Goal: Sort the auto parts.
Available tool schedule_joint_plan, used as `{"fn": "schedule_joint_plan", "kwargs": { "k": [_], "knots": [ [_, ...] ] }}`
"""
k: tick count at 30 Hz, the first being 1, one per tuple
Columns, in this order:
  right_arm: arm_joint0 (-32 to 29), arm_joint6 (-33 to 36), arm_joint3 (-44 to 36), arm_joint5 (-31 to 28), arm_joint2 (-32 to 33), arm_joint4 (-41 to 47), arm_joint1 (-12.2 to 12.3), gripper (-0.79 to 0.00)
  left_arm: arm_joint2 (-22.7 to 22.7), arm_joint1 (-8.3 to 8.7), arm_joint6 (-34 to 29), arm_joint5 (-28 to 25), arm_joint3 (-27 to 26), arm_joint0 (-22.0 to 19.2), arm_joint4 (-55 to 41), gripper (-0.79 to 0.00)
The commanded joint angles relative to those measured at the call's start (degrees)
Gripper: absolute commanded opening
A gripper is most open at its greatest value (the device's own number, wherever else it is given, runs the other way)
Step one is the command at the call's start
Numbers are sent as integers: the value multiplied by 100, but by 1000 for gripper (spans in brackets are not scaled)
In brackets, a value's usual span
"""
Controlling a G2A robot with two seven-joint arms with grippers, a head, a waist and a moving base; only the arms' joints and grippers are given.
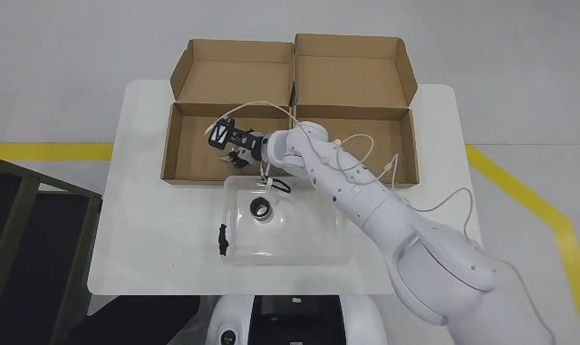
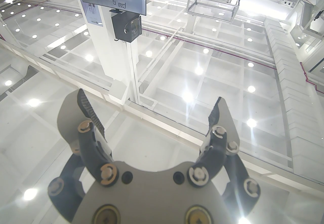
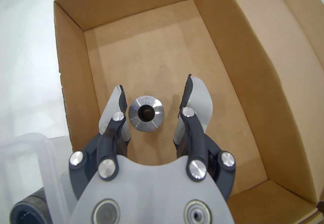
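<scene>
My right gripper (image 3: 155, 83) hangs open above the left cardboard box (image 3: 162, 40). A silver metal bushing with a centre hole (image 3: 146, 113) lies on the box floor below the spread fingers, closer to one pad, and is not gripped. From above, the right arm stretches across the table and its gripper (image 1: 221, 134) is over the left box (image 1: 192, 153). My left gripper (image 2: 149, 94) points up at the ceiling, open, with nothing between its fingers.
A clear plastic bin (image 1: 304, 245) at the table's front holds a dark ring-shaped part (image 1: 261, 209), and a small black part (image 1: 221, 240) is at its left edge. A second cardboard box (image 1: 362, 128) stands to the right of the first, both with their lids folded back.
</scene>
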Motion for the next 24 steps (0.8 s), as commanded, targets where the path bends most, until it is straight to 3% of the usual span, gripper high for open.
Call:
{"fn": "schedule_joint_plan", "kwargs": {
  "k": [1, 5, 13, 24],
  "knots": [
    [18, -2, -128, -34, 63, -46, 29, -314, 0, 0, 0, 0, 0, 0, 0, 0],
    [-41, 188, -561, -139, 213, -137, 132, -215, 0, 0, 0, 0, 0, 0, 0, 0],
    [-625, 826, -2206, -181, 845, -411, 583, -237, 0, 0, 0, 0, 0, 0, 0, 0],
    [-2228, 2044, -4955, -683, 1979, -799, 1258, -185, 0, 0, 0, 0, 0, 0, 0, 0]
  ]
}}
